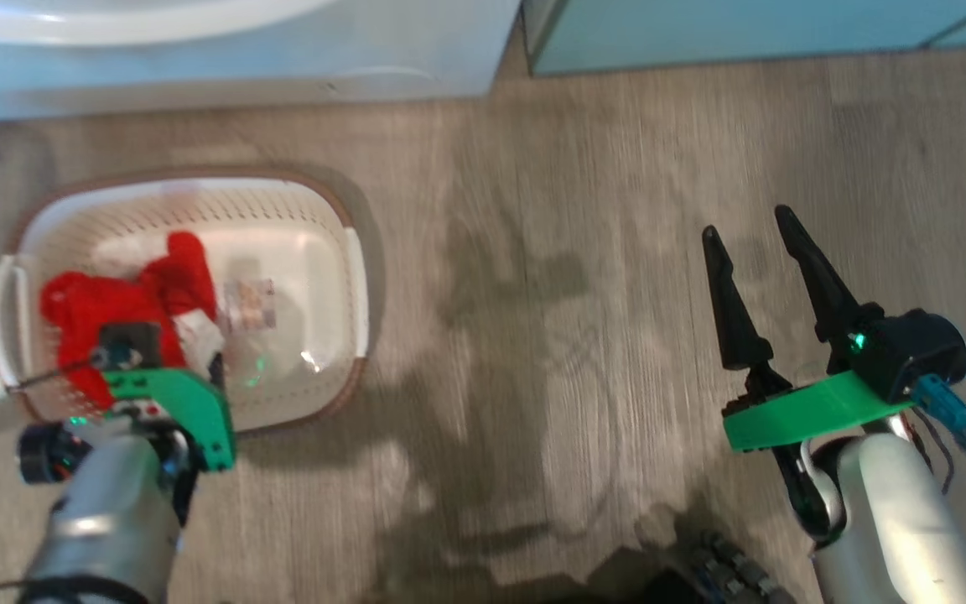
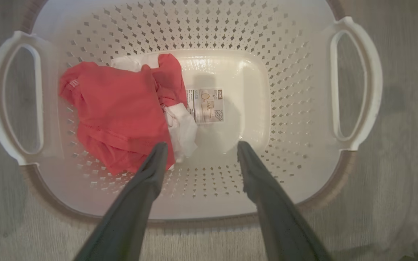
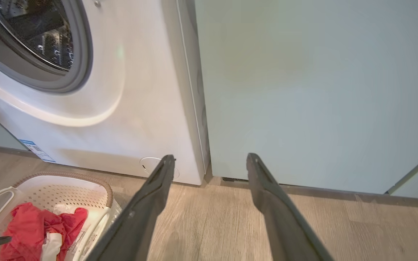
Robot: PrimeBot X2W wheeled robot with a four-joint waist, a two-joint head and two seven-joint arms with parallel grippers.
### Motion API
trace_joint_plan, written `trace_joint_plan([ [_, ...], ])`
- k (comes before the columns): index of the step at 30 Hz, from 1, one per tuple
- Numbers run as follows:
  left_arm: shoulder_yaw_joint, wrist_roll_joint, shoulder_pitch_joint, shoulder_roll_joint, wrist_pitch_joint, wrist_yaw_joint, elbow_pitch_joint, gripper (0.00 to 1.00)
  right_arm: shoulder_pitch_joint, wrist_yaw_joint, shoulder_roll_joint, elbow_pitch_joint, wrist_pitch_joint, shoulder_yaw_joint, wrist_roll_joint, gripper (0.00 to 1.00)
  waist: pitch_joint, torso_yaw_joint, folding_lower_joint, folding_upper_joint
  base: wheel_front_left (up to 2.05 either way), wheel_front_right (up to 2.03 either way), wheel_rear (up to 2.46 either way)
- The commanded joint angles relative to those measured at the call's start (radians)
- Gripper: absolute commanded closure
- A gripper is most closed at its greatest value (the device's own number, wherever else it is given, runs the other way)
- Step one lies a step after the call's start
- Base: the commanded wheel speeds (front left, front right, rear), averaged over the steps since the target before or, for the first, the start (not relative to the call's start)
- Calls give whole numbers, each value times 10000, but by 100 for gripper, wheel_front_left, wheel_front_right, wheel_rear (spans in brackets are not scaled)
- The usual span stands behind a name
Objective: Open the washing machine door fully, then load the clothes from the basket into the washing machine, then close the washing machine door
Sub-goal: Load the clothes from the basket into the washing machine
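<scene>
1. Here, the clothes, a crumpled red bundle with white pieces, lie inside the basket, bunched toward one handle beside the paper label.
2. The left gripper hangs over the bundle's edge, fingers spread wide and holding nothing, probably lined up to drop onto it.
3. The basket stands on the wooden floor just before the washing machine, which keeps the carry short.
4. The right gripper, likewise wide and empty, hovers well aside over bare floor.

Bright, motion-blurred, glare inside basket
</scene>
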Motion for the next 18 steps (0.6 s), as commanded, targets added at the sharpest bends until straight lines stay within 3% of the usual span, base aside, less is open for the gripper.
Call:
trace_joint_plan([
  [1,302,-42,-156,517,75,53,76,0,-73,-2,-26,-356,-94,295,112,0,774,-484,-2,0,0,0,0],
  [8,202,17,-938,1162,503,208,431,0,-361,-2,-26,-565,-94,641,374,0,1774,-978,-2,0,0,0,0],
  [18,945,-800,-1818,1806,1382,629,575,0,-737,-2,-26,-870,-94,1180,528,0,2871,-1429,-2,0,0,0,0],
])
